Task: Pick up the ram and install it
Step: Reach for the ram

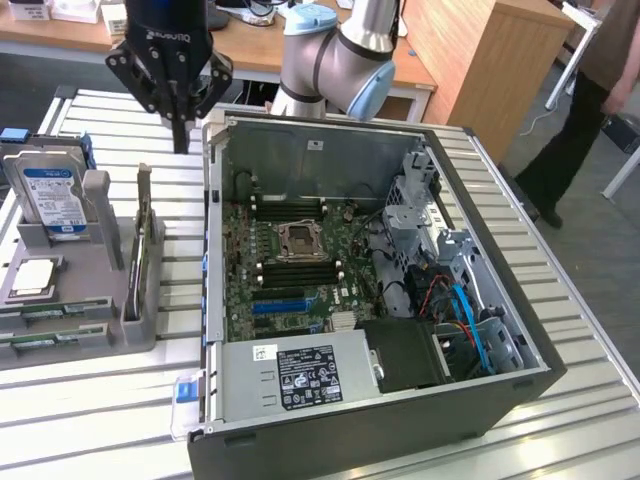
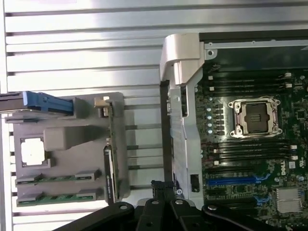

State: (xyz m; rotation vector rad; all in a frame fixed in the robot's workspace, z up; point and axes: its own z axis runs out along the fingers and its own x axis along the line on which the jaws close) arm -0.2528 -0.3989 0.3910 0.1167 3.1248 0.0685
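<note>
Two green ram sticks point(image 1: 48, 313) stand on edge, side by side, in the near slots of a grey fixture tray point(image 1: 90, 345) at the exterior view's left. In the wrist view the ram sticks point(image 2: 57, 179) stand beside a square silver processor chip point(image 2: 32, 151). My gripper point(image 1: 181, 143) hangs above the slatted table, past the tray's far end and beside the far corner of the open computer case point(image 1: 214, 250). Its fingers point(image 2: 159, 188) are shut with nothing between them. Black memory slots point(image 1: 292, 274) flank the processor socket point(image 1: 300, 240) on the motherboard.
A hard drive point(image 1: 50, 195) stands in the tray's far part, and a thin board point(image 1: 143, 235) stands upright along the side nearest the case. Blue slots point(image 1: 280, 303), cables and a power supply point(image 1: 300, 370) fill the case. A person point(image 1: 590, 90) stands at the far right.
</note>
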